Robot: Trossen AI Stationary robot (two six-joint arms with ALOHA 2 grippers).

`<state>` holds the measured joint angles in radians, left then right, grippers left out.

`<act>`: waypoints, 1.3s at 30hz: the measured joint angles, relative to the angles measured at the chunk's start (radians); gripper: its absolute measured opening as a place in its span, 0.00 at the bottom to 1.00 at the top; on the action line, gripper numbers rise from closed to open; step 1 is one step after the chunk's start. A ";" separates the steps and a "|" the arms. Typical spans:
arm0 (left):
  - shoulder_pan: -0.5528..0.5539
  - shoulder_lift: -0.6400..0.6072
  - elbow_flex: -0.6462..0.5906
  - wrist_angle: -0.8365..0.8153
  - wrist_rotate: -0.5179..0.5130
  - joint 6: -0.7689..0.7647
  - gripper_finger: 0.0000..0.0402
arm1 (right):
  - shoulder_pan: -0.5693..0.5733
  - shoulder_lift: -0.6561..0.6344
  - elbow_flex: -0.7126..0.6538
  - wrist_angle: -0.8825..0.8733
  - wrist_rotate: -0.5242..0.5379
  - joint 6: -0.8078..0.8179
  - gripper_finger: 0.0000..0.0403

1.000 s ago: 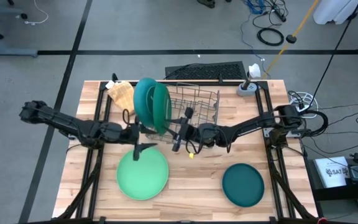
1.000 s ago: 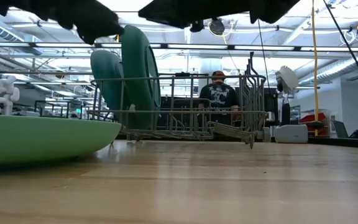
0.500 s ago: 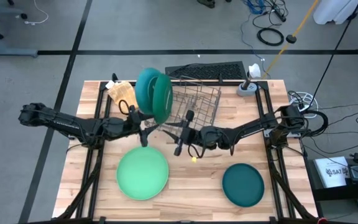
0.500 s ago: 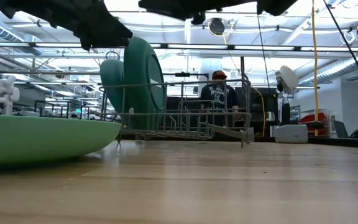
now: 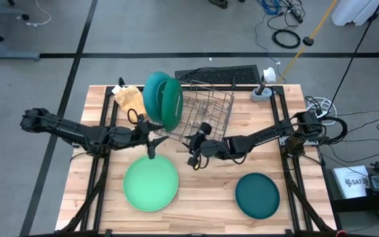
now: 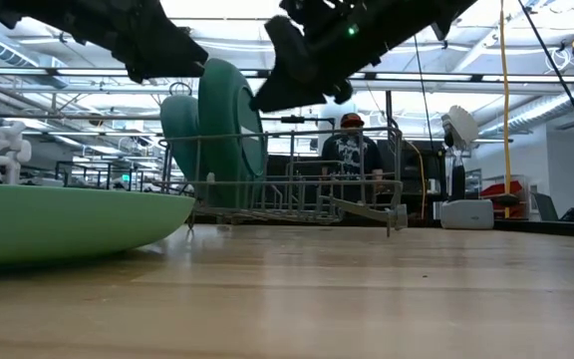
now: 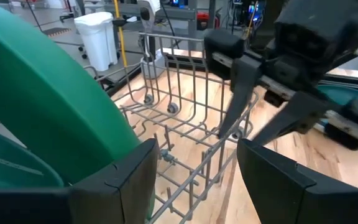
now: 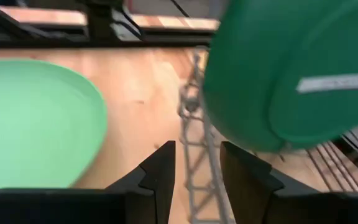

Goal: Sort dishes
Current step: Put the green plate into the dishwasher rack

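A grey wire rack [image 5: 206, 108] stands at the table's far middle. A teal plate [image 5: 154, 97] and a dark green plate [image 5: 172, 105] stand on edge in its left end, leaning on the wires. A light green plate [image 5: 151, 183] lies flat at the near left, and a dark teal plate [image 5: 257, 195] at the near right. My left gripper [image 5: 151, 141] is open beside the rack's near left corner, close to the dark green plate [image 7: 48, 106]. My right gripper [image 5: 193, 150] is open just near of the rack, facing the dark green plate [image 8: 291, 74].
A tan waffle-textured lump [image 5: 129, 99] lies at the far left beside the rack. A black mat [image 5: 219, 74] and a grey stand [image 5: 262, 92] sit at the far edge. A person [image 6: 349, 160] stands beyond the table. Bare wood shows between the two flat plates.
The rack with its two standing plates has slid a little toward the table's far edge and stayed there. My left gripper has gone toward the far edge with it. My right gripper has come down lower in front of the rack.
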<state>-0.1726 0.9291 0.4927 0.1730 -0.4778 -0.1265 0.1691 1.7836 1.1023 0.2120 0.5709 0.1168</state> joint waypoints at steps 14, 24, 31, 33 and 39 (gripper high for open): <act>0.019 0.000 0.000 -0.005 -0.002 0.011 0.58 | -0.041 0.000 0.000 -0.186 -0.157 0.134 0.29; 0.067 -0.001 0.001 0.005 0.001 0.033 0.58 | -0.007 0.000 0.000 -0.205 -0.229 0.133 0.29; 0.083 0.000 0.001 0.085 -0.026 0.089 0.58 | 0.011 0.000 0.000 -0.240 -0.306 0.141 0.29; 0.090 0.000 0.001 0.101 -0.029 0.108 0.58 | 0.013 0.000 0.000 -0.241 -0.310 0.141 0.29; 0.108 0.000 0.001 0.060 -0.011 0.109 0.58 | 0.012 0.000 0.000 -0.241 -0.301 0.141 0.29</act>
<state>-0.0650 0.9291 0.4934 0.2326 -0.4891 -0.0179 0.1810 1.7840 1.1023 -0.0292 0.2701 0.2581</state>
